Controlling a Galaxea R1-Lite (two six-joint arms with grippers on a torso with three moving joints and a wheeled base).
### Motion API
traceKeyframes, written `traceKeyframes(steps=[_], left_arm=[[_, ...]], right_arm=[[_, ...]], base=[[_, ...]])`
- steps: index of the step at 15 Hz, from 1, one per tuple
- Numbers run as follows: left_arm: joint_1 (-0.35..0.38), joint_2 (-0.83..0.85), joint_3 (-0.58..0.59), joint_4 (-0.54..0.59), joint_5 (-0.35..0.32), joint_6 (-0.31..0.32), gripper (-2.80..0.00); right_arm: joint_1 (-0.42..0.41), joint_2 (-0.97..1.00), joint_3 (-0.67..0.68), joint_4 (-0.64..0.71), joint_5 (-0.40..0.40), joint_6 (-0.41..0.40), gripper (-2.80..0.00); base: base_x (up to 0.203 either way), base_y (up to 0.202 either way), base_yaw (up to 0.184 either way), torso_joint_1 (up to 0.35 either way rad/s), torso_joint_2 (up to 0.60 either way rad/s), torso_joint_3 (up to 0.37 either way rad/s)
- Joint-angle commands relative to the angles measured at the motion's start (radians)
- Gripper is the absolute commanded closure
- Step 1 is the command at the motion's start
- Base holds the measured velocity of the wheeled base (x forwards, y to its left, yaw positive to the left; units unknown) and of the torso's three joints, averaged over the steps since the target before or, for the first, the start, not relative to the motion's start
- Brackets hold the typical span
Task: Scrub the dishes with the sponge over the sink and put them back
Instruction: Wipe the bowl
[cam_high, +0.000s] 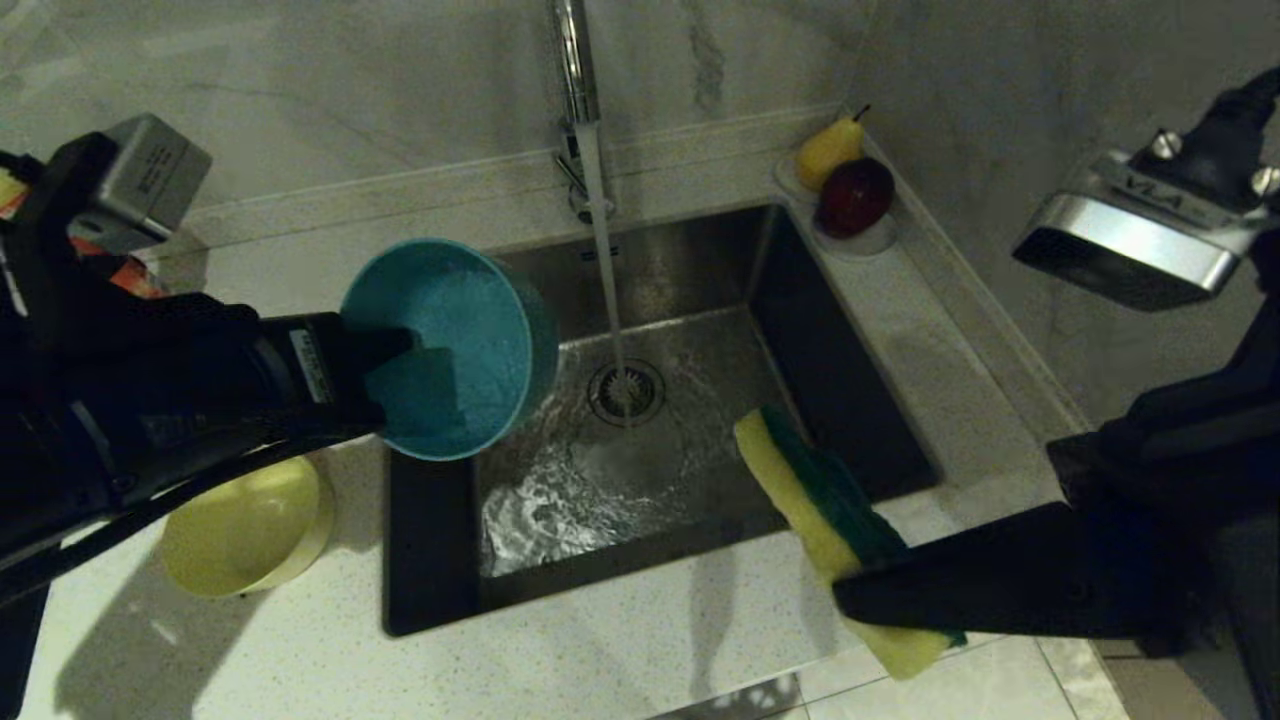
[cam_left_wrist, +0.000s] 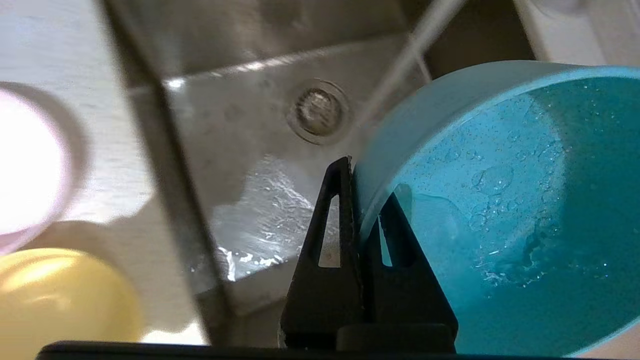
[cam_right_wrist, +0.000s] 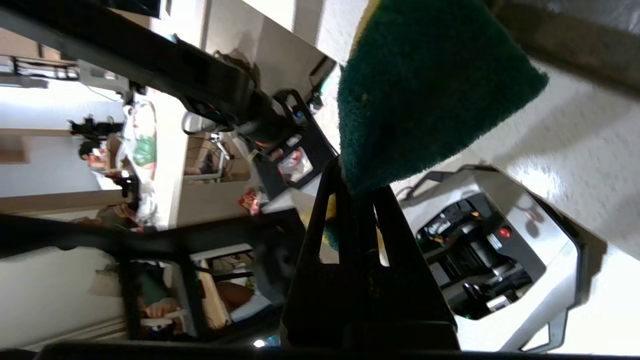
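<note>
My left gripper (cam_high: 388, 385) (cam_left_wrist: 365, 200) is shut on the rim of the light blue bowl (cam_high: 470, 340) (cam_left_wrist: 500, 200). It holds the bowl slightly tilted above the left part of the sink (cam_high: 840, 400), and the wet inside faces up. My right gripper (cam_high: 850, 598) (cam_right_wrist: 356, 185) is shut on the sponge (cam_high: 815, 480) (cam_right_wrist: 425, 85). The sponge stands on end over the sink's front right corner, apart from the bowl, green face to the right. The yellow bowl (cam_high: 245, 535) sits on the counter left of the sink, with the pink bowl (cam_left_wrist: 25, 165) beside it.
Water runs from the chrome tap (cam_high: 580, 90) onto the drain strainer (cam_high: 625, 392) and pools on the basin floor. A white saucer (cam_high: 865, 240) with a pear and a red apple stands at the back right corner. Walls close off the back and right.
</note>
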Motion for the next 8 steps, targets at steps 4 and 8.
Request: traceKeyframes(steps=[4,8], left_arm=[[-0.118,0.132,-0.005,-0.108,0.15,0.047,0.0],[-0.157,0.216,0.003,-0.311,0.296,0.126,0.0]], right_arm=[[0.003,0.124,-0.154,0.119,0.014,0.005,0.0],[0.01,0.219,-0.279,0.1,0.031,0.059,0.0]], base=[[0.0,0.0,0.0,0.0,0.0,0.0],[0.0,0.0,0.0,0.0,0.0,0.0]])
